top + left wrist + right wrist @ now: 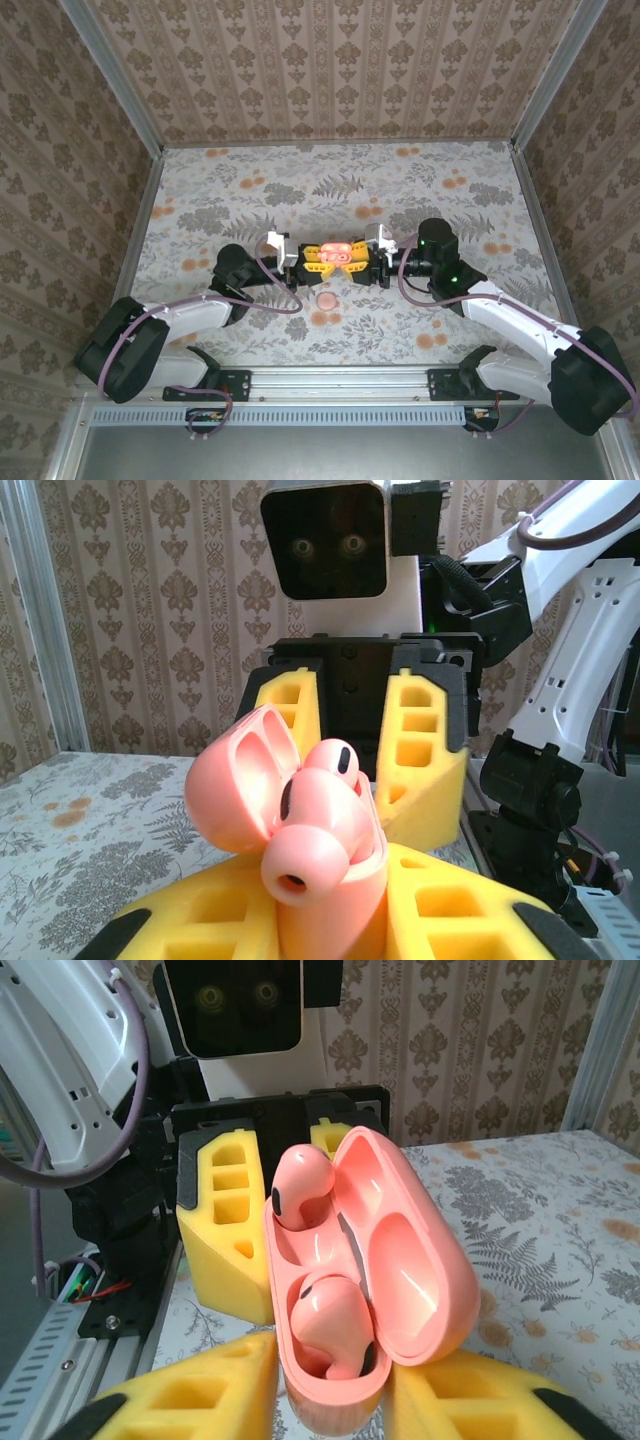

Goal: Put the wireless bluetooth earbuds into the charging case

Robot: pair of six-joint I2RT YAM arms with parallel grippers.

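Observation:
The salmon-pink charging case hangs above the table between my two grippers, its lid swung open. My left gripper is shut on one end of the case body, yellow fingers on both sides. My right gripper faces it from the other end, and its yellow fingers stand on both sides of the case. Both earbuds are in the case. One earbud lies in the well near the right gripper, and the other stands up out of the far well.
A round flat pink disc lies on the flowered tablecloth just in front of the grippers. Patterned walls close the table at the back and sides. The metal rail with the arm bases runs along the near edge.

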